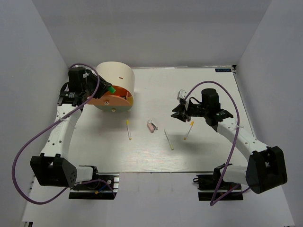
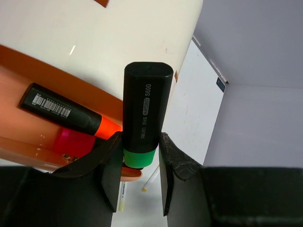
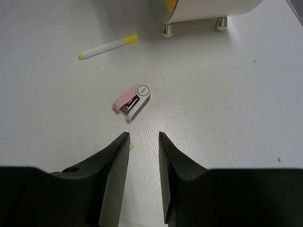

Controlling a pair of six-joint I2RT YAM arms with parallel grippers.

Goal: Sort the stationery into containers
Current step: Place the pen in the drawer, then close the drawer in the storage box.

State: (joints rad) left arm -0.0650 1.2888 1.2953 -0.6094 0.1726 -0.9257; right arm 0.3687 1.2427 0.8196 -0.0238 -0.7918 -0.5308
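My left gripper (image 2: 140, 147) is opening around a black highlighter (image 2: 144, 109) with a green end, over the open orange drawer (image 2: 19, 94) of the cream organiser (image 1: 118, 75). In that drawer lie a black highlighter with an orange end (image 2: 61, 109) and a pink-ended one (image 2: 71, 142). From above, the left gripper (image 1: 105, 90) is at the organiser's front. My right gripper (image 3: 143, 137) hovers open and empty over the table, just short of a small pink-and-white block (image 3: 132, 100). Three pale-yellow sticks (image 1: 129, 129) (image 1: 169, 139) (image 1: 188, 130) lie on the table, with the pink block (image 1: 151, 126) among them.
The organiser stands at the back left on small metal feet (image 3: 166, 29), with a yellow drawer edge (image 1: 131, 98) showing at its right. One stick (image 3: 108, 46) lies between the block and the organiser. White walls enclose the table on three sides.
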